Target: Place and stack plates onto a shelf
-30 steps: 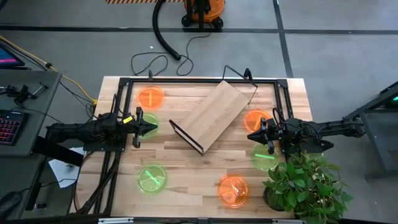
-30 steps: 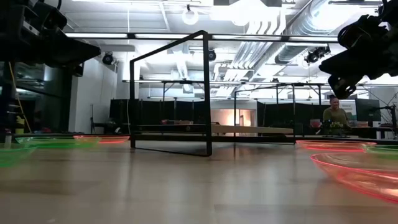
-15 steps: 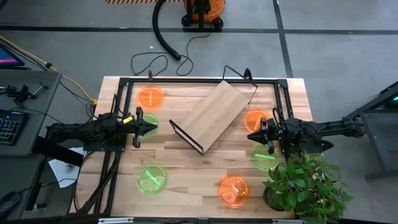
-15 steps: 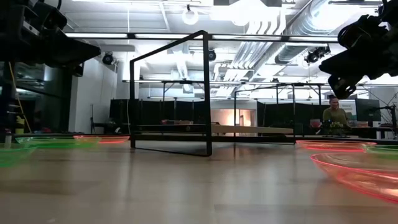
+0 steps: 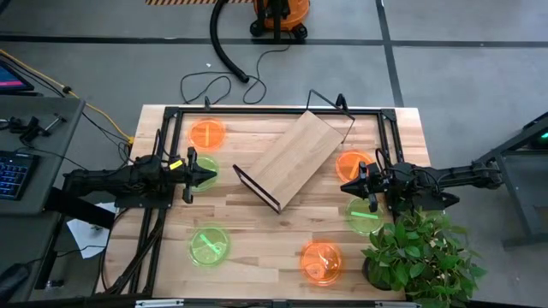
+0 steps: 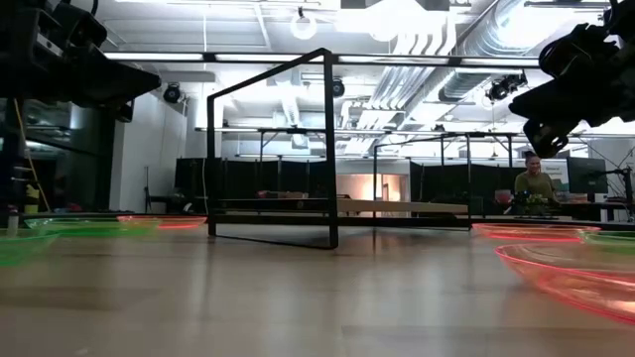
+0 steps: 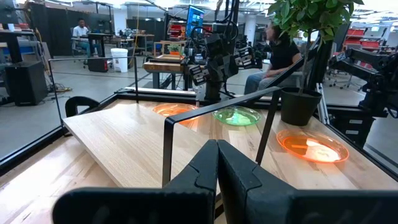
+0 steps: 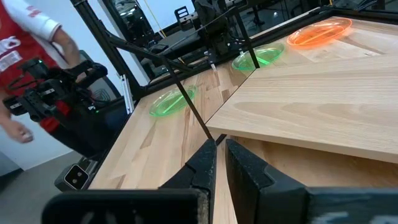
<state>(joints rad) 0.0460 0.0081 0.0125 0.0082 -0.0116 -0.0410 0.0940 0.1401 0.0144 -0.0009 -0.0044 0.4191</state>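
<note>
**On the table, nothing has moved**

At the middle of the table, the shelf (image 5: 294, 158) lies slanted, its long side running from the near left to the far right corner. It sits just as it did a second ago. Six plates lie flat around it, none on it. The left gripper (image 5: 201, 174) hangs over a green plate (image 5: 204, 172), fingers pressed together. The right gripper (image 5: 353, 186) hangs beside an orange plate (image 5: 353, 163), fingers pressed together too.

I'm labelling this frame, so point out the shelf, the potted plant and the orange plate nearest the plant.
shelf (image 5: 295, 158), high view, middle of the wood board.
potted plant (image 5: 419, 255), high view, its leaves.
orange plate (image 5: 321, 262), high view, centre of the plate.
</note>
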